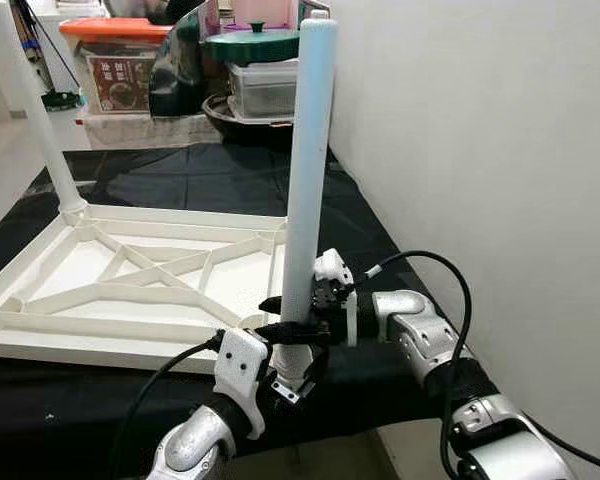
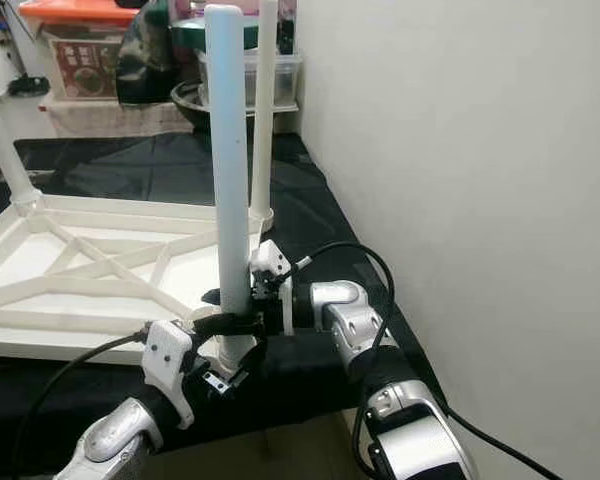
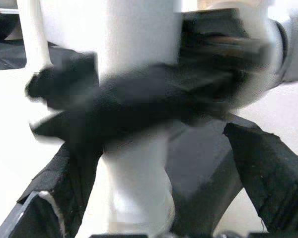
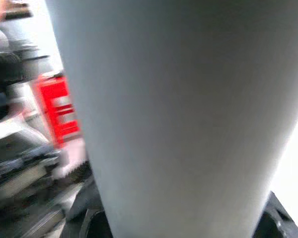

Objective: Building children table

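Leg-fitting is the step in hand — the white leg (image 1: pixel 308 170) stands upright at the near right corner of the upturned tabletop (image 1: pixel 130 275) on the counter (image 1: pixel 180 180). The right gripper (image 1: pixel 285 318) has its fingers closed around the leg low down; the left gripper (image 1: pixel 285 375) sits at its base, grip unclear. Next move likely calls for twisting it home, kept vertical.

Both arms are silver, built of rounded metal segments with black bands at the joints. The right arm (image 1: pixel 430 345) carries a white plastic wrist block with a small white connector at its three o'clock side, and a black cable arcs over it in a wide loop. The left arm (image 1: pixel 195 440) ends in an angular white bracket dotted with small holes, a black cable trailing off at nine o'clock. The fingers (image 1: pixel 280 330) are long, matte black.
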Controlling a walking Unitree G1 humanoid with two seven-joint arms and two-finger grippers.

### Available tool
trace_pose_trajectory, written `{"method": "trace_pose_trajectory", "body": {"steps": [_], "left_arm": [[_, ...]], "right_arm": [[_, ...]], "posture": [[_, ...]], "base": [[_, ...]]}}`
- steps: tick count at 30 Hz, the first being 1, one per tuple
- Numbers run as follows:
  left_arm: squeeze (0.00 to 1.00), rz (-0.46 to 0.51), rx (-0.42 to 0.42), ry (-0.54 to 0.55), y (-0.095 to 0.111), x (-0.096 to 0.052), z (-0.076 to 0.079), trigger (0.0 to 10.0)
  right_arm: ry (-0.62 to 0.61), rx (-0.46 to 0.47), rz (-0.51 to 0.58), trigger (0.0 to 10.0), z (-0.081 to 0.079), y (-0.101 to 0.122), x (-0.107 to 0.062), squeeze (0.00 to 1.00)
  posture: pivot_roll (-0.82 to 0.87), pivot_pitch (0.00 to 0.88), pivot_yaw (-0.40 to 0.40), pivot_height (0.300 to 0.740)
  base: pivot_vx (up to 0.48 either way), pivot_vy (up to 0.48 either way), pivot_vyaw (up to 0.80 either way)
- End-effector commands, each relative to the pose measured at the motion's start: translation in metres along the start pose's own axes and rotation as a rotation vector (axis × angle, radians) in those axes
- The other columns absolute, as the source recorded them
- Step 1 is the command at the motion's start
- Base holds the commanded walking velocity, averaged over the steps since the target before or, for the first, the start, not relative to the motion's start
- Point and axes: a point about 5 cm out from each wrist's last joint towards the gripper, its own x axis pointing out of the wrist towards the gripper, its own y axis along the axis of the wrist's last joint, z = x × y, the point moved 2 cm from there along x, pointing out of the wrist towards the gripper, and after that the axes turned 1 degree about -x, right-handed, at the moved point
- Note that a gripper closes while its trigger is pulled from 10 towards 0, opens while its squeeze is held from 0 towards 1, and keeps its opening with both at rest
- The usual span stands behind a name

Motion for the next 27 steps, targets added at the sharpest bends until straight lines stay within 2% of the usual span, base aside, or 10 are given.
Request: {"method": "trace_pose_trajectory", "body": {"steps": [1,5,7,19,20,21,22,23,24,27], "left_arm": [[0.00,-0.011,-0.013,-0.031,-0.004,0.000,0.007,10.0],[0.00,-0.013,-0.014,-0.035,-0.004,0.000,0.007,10.0],[0.00,-0.015,-0.012,-0.036,-0.005,0.000,0.006,10.0],[0.00,-0.011,-0.003,-0.020,-0.004,0.001,0.004,10.0],[0.00,-0.010,-0.002,-0.018,-0.003,0.001,0.004,10.0],[0.00,-0.010,-0.002,-0.018,-0.003,0.001,0.004,10.0],[0.00,-0.010,-0.002,-0.016,-0.003,0.001,0.004,10.0],[0.00,-0.010,-0.002,-0.016,-0.003,0.001,0.004,10.0],[0.00,-0.008,-0.002,-0.015,-0.003,0.001,0.003,10.0],[0.00,-0.008,-0.003,-0.014,-0.003,0.001,0.003,10.0]], "right_arm": [[-0.490,0.092,0.087,0.0,0.040,0.007,-0.011,0.00],[-0.809,0.181,0.126,0.0,0.057,0.000,-0.026,0.00],[-1.149,0.259,0.141,0.0,0.064,-0.014,-0.045,0.00],[-1.519,0.464,0.189,0.0,0.044,-0.035,-0.042,0.00],[-1.508,0.494,0.194,2.0,0.042,-0.035,-0.033,0.00],[-1.508,0.494,0.194,2.0,0.042,-0.035,-0.033,0.00],[-1.458,0.481,0.193,10.0,0.042,-0.032,-0.025,0.00],[-1.458,0.481,0.193,10.0,0.042,-0.032,-0.025,0.00],[-1.368,0.464,0.219,10.0,0.042,-0.027,-0.016,1.00],[-1.303,0.420,0.250,10.0,0.044,-0.020,-0.013,1.00]], "posture": [[0.03,0.000,-0.046,0.740],[0.03,0.000,-0.039,0.740],[0.02,0.000,-0.036,0.740],[0.03,0.000,-0.043,0.740],[0.04,0.000,-0.039,0.740],[0.04,0.000,-0.039,0.740],[0.04,0.000,-0.045,0.740],[0.04,0.000,-0.045,0.740],[0.04,0.000,-0.047,0.740],[0.04,0.000,-0.042,0.740]], "base": [[0.000,0.000,0.00],[0.000,0.000,0.00],[0.000,0.000,0.00],[0.000,0.000,0.00],[0.000,0.000,0.00],[0.000,0.000,0.00],[0.000,0.000,0.00],[0.000,0.000,0.00],[0.000,0.000,0.00],[0.000,0.000,0.00]]}}
